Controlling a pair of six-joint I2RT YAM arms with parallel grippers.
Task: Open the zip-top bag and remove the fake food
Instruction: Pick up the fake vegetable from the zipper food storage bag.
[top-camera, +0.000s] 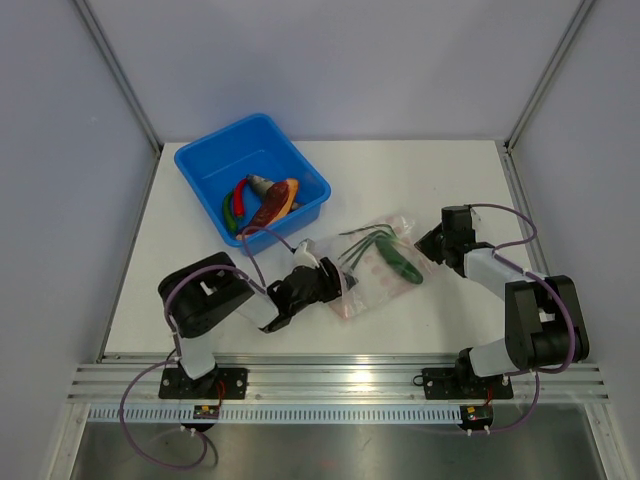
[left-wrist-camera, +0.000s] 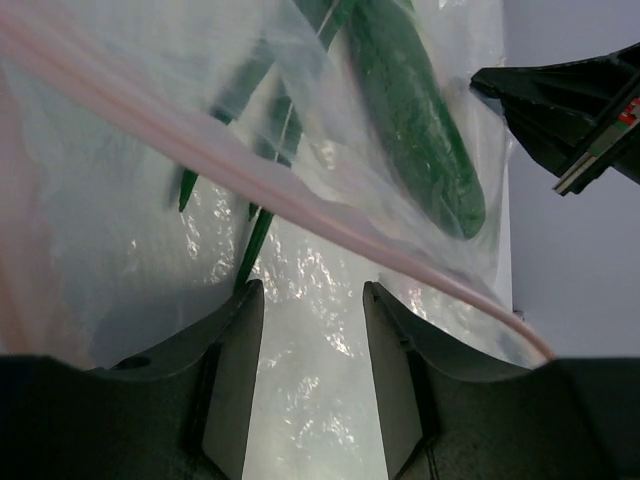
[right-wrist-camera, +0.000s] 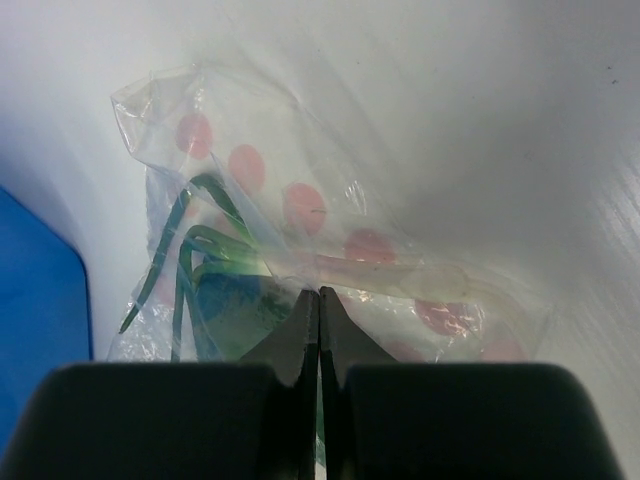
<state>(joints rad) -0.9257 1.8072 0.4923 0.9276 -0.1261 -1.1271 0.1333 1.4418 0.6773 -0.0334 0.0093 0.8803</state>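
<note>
The clear zip-top bag (top-camera: 366, 291) lies flat mid-table with pink dots. It holds a green onion (top-camera: 366, 240) and a dark green cucumber (top-camera: 401, 263). My left gripper (top-camera: 330, 283) is at the bag's left end. In the left wrist view (left-wrist-camera: 310, 290) its jaws stand apart with bag film (left-wrist-camera: 310, 350) between them, and the pink zip strip (left-wrist-camera: 250, 175) runs across just beyond. My right gripper (top-camera: 425, 243) is at the bag's right end. In the right wrist view (right-wrist-camera: 319, 292) it is shut, with film (right-wrist-camera: 300, 150) gathered at its tips.
A blue tub (top-camera: 200, 160) stands at the back left. It holds a red chili (top-camera: 266, 210), a green pepper (top-camera: 232, 212), a grey fish (top-camera: 262, 184) and an orange piece. The table's right edge rail is close behind the right arm.
</note>
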